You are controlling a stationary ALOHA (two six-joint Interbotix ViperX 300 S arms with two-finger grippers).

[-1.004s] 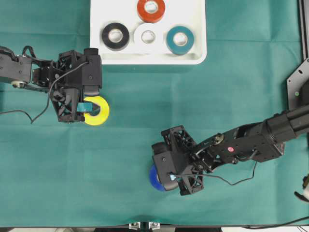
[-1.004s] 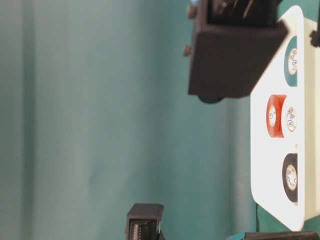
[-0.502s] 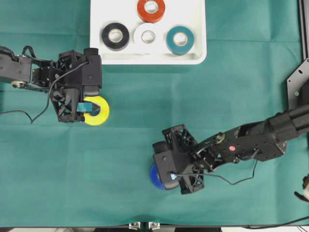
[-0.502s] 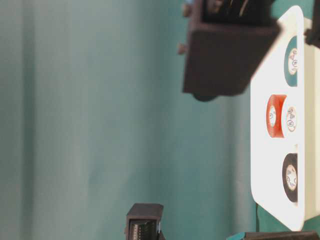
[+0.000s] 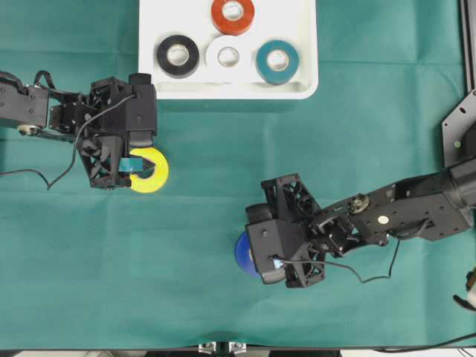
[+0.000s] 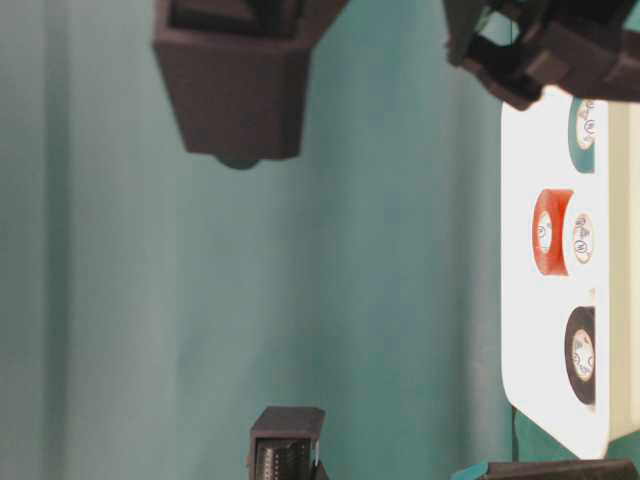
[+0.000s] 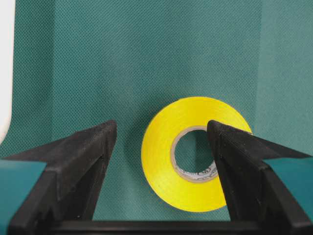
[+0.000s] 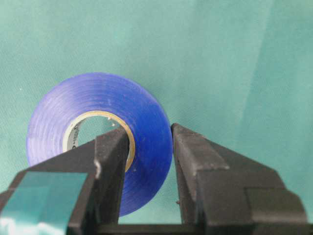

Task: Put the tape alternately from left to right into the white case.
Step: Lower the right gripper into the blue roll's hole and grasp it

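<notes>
The right end effector (image 8: 146, 161) is clamped on the wall of the blue ring-shaped roll of tape (image 8: 142, 127), one finger through its pale core, at 6 o'clock above the green-clothed table (image 5: 223, 149). At 9 o'clock, the left end effector (image 7: 161, 156) stands wide open, one finger above the core of the flat-lying yellow roll of tape (image 7: 161, 156). The shallow white plastic case (image 5: 301, 82) at 12 o'clock holds the black (image 5: 178, 55), orange-red (image 5: 232, 15), white (image 5: 228, 56) and teal (image 5: 277, 61) rolls.

Print inside tape cores (image 7: 195, 172), illegible.
</notes>
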